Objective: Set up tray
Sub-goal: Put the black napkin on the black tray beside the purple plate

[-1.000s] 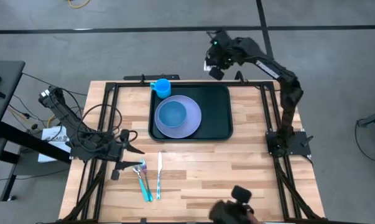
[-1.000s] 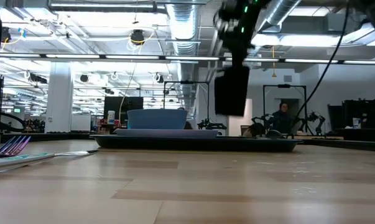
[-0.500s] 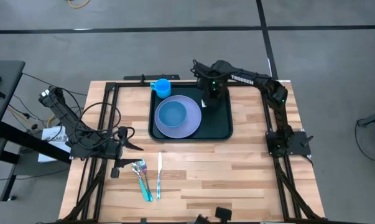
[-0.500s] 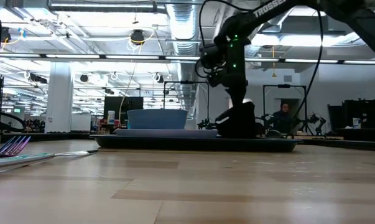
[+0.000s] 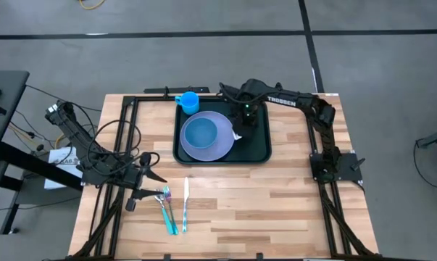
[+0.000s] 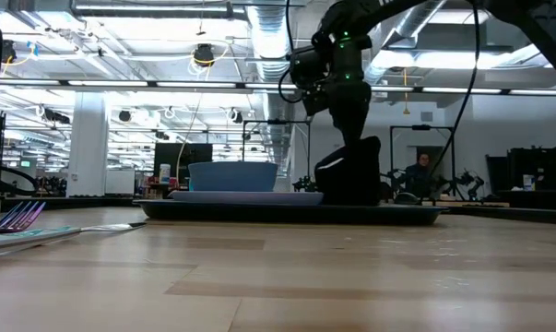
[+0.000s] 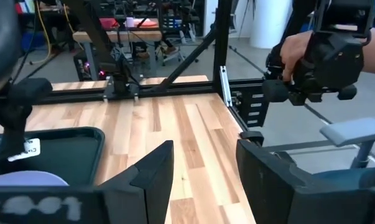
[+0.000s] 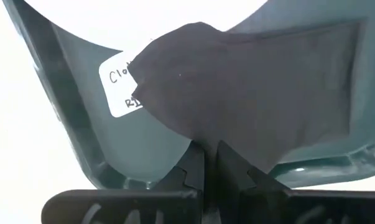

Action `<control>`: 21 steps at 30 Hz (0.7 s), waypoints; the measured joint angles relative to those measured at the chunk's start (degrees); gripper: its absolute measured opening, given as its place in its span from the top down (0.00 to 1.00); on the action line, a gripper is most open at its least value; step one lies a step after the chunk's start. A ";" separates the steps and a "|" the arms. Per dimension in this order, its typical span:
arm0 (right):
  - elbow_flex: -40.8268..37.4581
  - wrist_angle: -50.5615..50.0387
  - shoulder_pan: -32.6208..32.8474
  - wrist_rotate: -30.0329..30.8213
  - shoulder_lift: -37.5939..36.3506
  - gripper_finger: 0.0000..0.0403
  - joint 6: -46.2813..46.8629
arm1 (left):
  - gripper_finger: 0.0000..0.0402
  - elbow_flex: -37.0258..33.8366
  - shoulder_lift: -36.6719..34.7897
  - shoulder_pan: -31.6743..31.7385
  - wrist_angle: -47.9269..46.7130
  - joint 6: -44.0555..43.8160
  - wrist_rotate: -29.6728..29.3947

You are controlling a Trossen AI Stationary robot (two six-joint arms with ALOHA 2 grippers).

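The dark green tray (image 5: pixel 256 145) lies at the table's far middle and carries a lilac plate (image 5: pixel 222 141) with a blue bowl (image 5: pixel 200 134); a blue cup (image 5: pixel 188 101) stands at its far left corner. My right gripper (image 5: pixel 246 118) hovers low over the tray, just right of the plate, shut on a black napkin (image 8: pixel 249 81). The napkin stands bunched below the fingers in the low view (image 6: pixel 351 173). My left gripper (image 7: pixel 203 168) is open at the table's left (image 5: pixel 148 176), beside the cutlery (image 5: pixel 172 206) that lies flat on the wood. My right gripper pinches the black napkin at a bunched edge (image 8: pixel 210 142) between its two fingertips, coming from above and pointing down. One layer or several, I cannot tell. The cloth sags slack below the fingers, and its lower part (image 6: pixel 349 194) rests on the tray floor beside the plate.
A white tag (image 8: pixel 120 87) shows attached to the napkin. Fork, knife and a teal-handled piece lie near the left gripper (image 6: pixel 19 219). Bare wood spreads over the table's near and right parts (image 5: pixel 276 203). A person's hand (image 7: pixel 293 46) holds a device beyond the table.
My right gripper has swung from high beyond the table's far edge down onto the tray, then a little toward the plate, carrying the black napkin. The napkin, hanging clear a second ago, now has its lower end crumpled on the tray floor.
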 joint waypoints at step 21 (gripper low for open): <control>-4.64 3.44 1.28 -4.34 -0.11 0.99 4.00 | 0.59 0.00 0.00 0.00 -0.75 -1.34 2.81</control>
